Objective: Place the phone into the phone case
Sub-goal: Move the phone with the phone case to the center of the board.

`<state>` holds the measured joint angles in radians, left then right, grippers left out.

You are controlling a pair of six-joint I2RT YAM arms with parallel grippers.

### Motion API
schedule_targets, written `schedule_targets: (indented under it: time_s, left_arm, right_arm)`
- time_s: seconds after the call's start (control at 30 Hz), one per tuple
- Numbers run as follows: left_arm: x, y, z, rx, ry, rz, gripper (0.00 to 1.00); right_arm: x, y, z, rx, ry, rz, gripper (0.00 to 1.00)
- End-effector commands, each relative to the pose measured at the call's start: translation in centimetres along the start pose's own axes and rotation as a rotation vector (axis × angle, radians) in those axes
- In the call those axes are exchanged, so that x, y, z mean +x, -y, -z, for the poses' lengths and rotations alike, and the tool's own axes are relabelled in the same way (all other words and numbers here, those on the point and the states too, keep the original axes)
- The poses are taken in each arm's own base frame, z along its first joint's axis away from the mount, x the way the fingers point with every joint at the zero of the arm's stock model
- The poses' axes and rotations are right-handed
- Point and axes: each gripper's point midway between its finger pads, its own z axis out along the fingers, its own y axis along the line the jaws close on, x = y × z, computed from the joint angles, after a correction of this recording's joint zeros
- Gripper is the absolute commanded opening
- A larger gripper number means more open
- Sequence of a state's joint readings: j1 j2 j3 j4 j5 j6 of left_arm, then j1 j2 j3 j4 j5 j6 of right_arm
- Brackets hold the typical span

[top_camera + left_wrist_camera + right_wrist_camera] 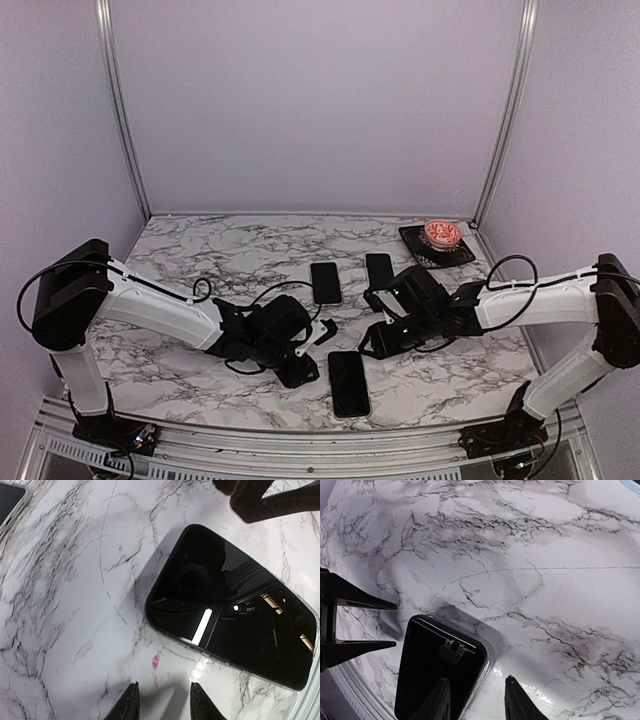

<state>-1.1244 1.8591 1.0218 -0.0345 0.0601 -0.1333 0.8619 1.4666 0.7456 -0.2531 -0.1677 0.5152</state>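
Jaws on both grippers stand parted, gripping nothing: left gripper [164, 689] has the phone [230, 615] just ahead of its tips, right gripper [477, 681] straddles one phone corner. Risk: a finger snags the clear case [490, 655] rim when moving off, dragging it or popping a corner loose.

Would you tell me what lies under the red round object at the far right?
A black square mat; the red object covers its middle, so nothing there can be seen.

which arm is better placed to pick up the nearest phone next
Right, likely: the right fingers straddle an edge of the phone; the left fingers hover beside it over bare table.
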Motion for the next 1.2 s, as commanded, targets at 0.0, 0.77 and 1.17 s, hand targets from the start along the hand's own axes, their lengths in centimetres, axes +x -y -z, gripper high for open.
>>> schedule_targets:
  time_s: [0.0,0.77,1.17]
  left_arm:
    - [-0.7,-1.1,2.7,-0.035,0.042,0.048,0.46]
    - [-7.2,-9.0,9.9,-0.243,0.442,0.256,0.99]
    - [-6.4,-10.4,11.2,-0.273,0.501,0.426,0.99]
  right_arm:
    - [0.3,-1.0,0.9,-0.020,-0.018,0.024,0.42]
    - [-8.6,-2.2,13.3,0.505,0.678,0.074,0.99]
    - [-2.1,-4.8,8.2,0.193,0.296,-0.154,0.99]
